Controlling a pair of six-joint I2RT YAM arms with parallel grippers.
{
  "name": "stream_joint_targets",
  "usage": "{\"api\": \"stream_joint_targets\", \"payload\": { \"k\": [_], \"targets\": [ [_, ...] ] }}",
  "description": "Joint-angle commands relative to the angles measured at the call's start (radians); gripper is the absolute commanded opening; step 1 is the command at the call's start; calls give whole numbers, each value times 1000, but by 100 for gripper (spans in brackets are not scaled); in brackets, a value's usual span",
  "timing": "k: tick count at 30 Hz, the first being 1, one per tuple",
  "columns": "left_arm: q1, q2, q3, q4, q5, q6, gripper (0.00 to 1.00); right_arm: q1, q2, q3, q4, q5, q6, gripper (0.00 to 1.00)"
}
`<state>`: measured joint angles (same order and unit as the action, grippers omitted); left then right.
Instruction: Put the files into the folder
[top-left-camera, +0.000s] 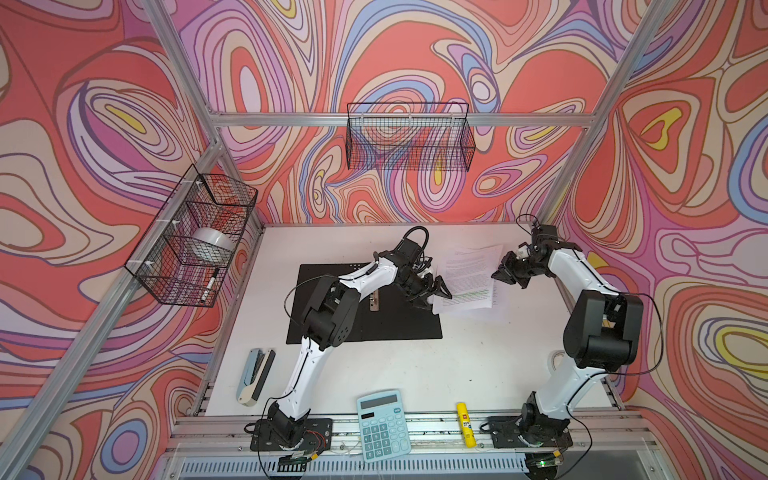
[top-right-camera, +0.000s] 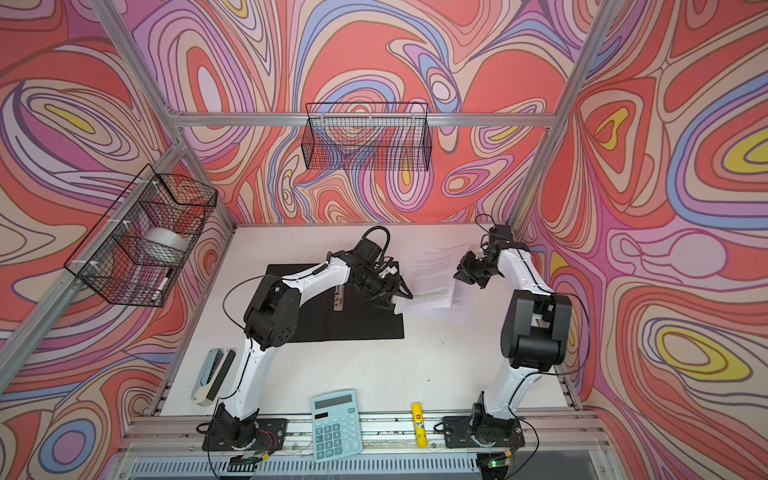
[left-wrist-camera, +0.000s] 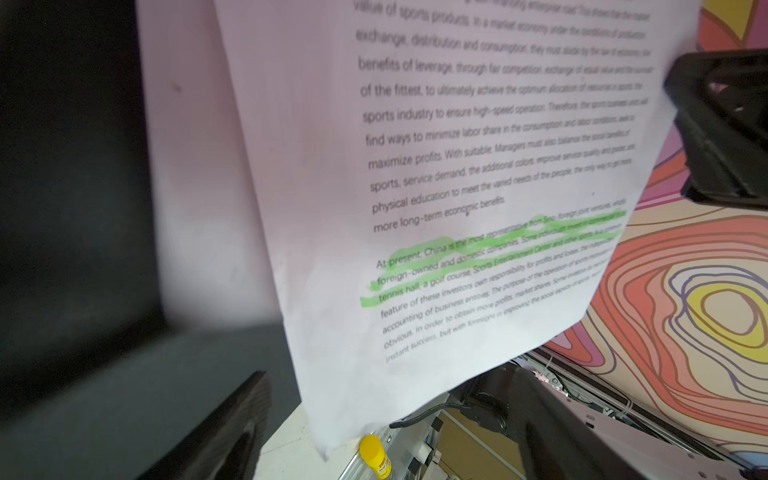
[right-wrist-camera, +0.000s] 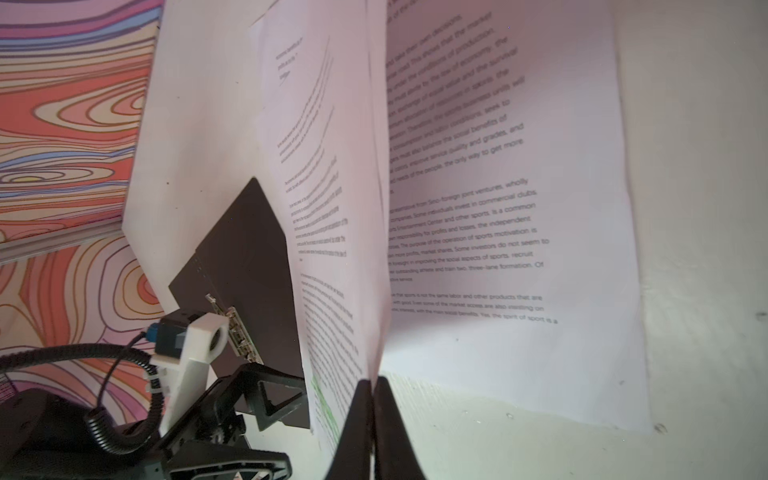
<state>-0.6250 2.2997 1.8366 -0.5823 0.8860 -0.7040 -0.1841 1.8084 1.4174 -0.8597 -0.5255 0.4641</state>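
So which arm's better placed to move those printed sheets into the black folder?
Right, probably: the right gripper is shut on the printed white sheets; the left gripper is open beside them.

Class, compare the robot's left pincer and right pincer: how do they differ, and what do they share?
The left pincer stands open and holds nothing; the right pincer is shut on a printed sheet. The left sits by the black folder; the right is on the sheet's other side. Both are black and face the sheet.

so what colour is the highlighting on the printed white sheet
Green highlighting, clearest in the left wrist view.
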Motion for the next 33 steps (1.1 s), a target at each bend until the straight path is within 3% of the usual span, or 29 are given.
{"api": "stream_joint_targets", "payload": {
  "k": [1, 8, 12, 15, 19, 26, 33],
  "targets": [
    [-15, 31, 7, -6, 4, -8, 89, -8, 9, -40, -36, 81, -53, 0],
    [-54, 74, 55, -24, 13, -9, 86, -6, 39, -59, -25, 150, -73, 0],
    [-61, 47, 35, -112, -116, 31, 87, -9, 58, -56, -10, 111, -69, 0],
    [-61, 8, -25, -118, -142, 25, 88, -8, 69, -52, 3, 69, -59, 0],
    [-62, -35, -141, -5, -59, -76, 87, -9, 72, -49, 12, 37, -51, 0],
    [-77, -27, -133, 55, 10, -117, 86, -21, 75, -72, 42, -14, -33, 0],
    [-91, -20, -192, 225, 92, -249, 84, -32, 81, -76, 50, -27, -30, 0]
  ]
}}
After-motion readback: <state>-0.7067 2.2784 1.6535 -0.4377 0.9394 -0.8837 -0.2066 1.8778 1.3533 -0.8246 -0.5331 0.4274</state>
